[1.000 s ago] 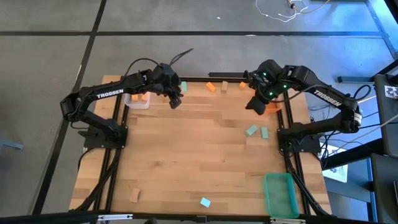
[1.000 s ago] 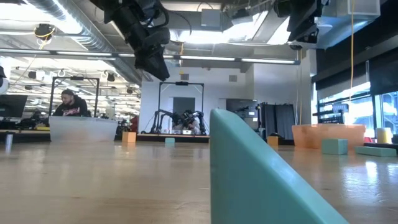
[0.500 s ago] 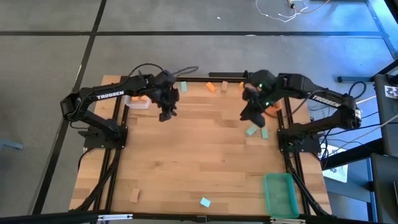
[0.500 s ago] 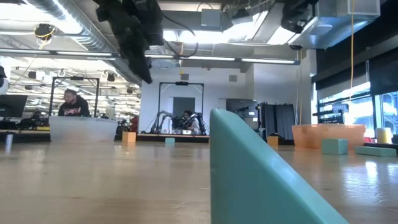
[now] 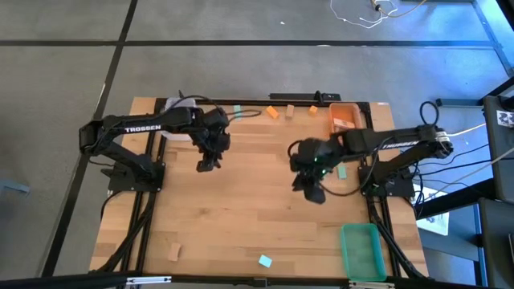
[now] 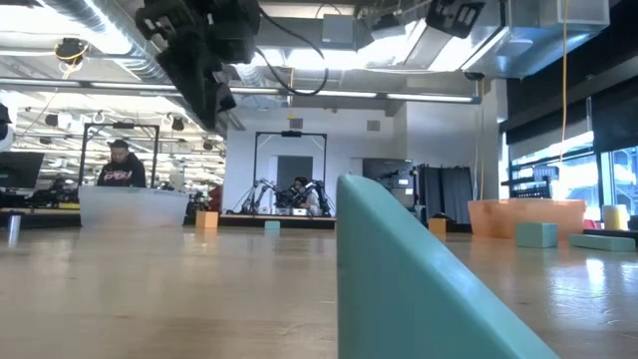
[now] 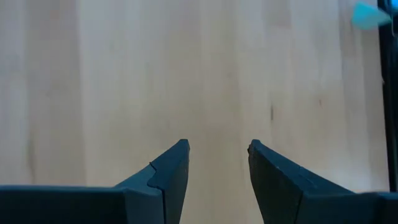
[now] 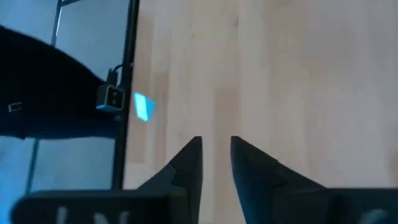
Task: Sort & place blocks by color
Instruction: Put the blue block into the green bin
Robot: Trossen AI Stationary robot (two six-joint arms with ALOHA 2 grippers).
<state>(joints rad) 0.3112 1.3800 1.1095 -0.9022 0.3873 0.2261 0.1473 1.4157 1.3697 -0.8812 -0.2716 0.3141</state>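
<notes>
Lying flat nr right rail, teal bar (image 5: 342, 171) (long axis front-back).

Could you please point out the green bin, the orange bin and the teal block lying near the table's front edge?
green bin (image 5: 346, 250): high view, on its left rim.
orange bin (image 5: 332, 119): high view, on its left wall.
teal block (image 5: 265, 260): high view, on its top face.

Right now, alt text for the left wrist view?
The left gripper hangs open and empty over bare wooden table. A teal block lies far off by the table's dark edge rail.
</notes>
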